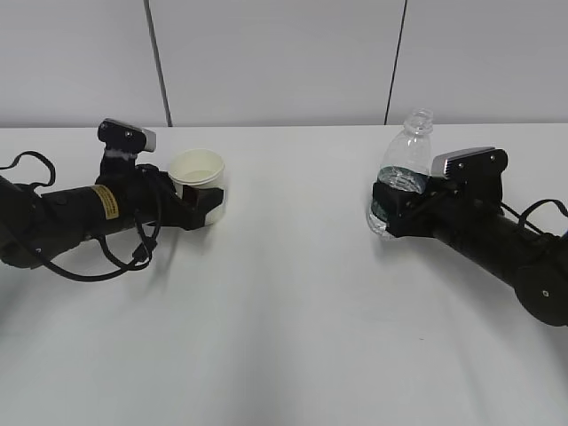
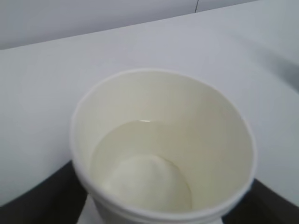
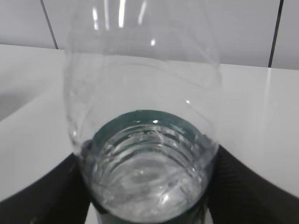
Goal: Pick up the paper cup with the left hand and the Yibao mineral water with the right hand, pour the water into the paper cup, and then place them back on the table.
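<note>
1. Toward the far-left part of the large white matte desk (image 1: 284, 302), the small cream-white paper cup with a rolled rim (image 1: 197, 176) is sitting upright, nearer the far edge than the near one.
2. The black left hand with its yellow sticker (image 1: 200, 206) is lying low along the desk, its pincer clenched around the cup's lower wall.
3. Toward the far-right part, the small clear plastic Yibao mineral water bottle with a dark green label (image 1: 402, 169) is standing with its capless neck leaning slightly toward the back wall.
4. The black right hand without a sticker (image 1: 390, 209) is gripping the bottle at its label band.
5. Between cup and bottle a wide stretch of bare desk is lying open, and the whole near half is free as well.
6. Water is pooling in the cup's bottom (image 2: 149, 172), well below the rim.
7. Some water is showing in the bottle's ribbed lower part (image 3: 147, 177); the upper body is looking clear.
</note>
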